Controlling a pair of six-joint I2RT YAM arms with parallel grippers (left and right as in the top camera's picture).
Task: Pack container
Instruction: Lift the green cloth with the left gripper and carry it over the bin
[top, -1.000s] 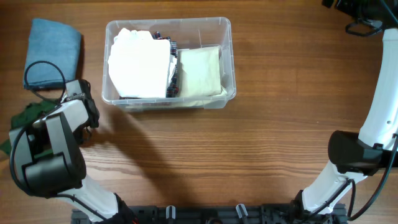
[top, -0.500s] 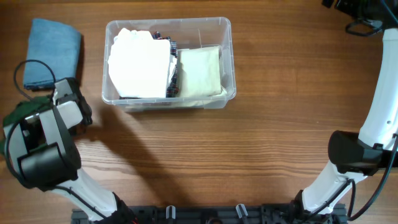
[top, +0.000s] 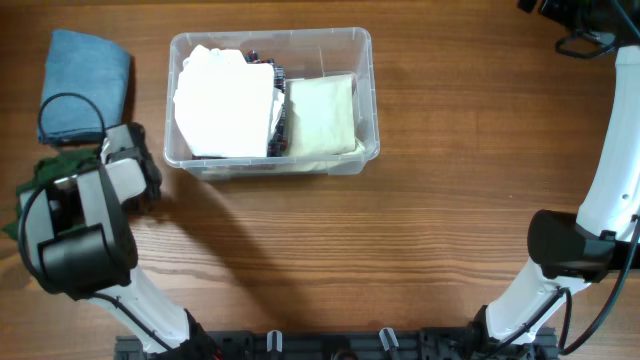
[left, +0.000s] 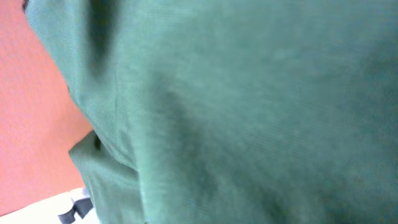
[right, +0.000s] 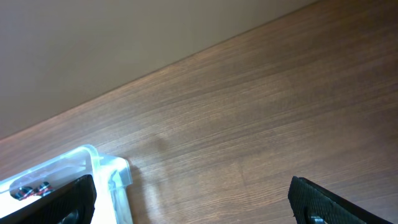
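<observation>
I see the container (top: 270, 34) sitting on the wooden desk (top: 440, 200), toward the far side and left of centre, with its long sides running across my overhead view. Inside it, a folded white cloth (top: 225, 108) fills the left part and a folded cream cloth (top: 322, 112) lies flat in the right part. A dark patterned item (top: 281, 112) is wedged upright between the two. A folded blue cloth (top: 85, 82) lies on the desk to the left of the container, well apart from its wall. Nearer to me than that, also left of the container, a dark green cloth (top: 40, 178) is bunched on the desk under the left arm (top: 85, 235), which bends over it. The left wrist camera shows nothing but that green fabric, close and blurred, with a strip of reddish desk at one side. The left tool appears in the overhead view, clamped on the green cloth. The right arm (top: 610, 170) reaches up along the right edge, far to the right of the container. The right tool (right: 193, 186) has its fingers (right: 68, 199) spread wide with nothing between them. It hangs above bare desk, and one rounded corner of the container shows at the lower left of its wrist view.
</observation>
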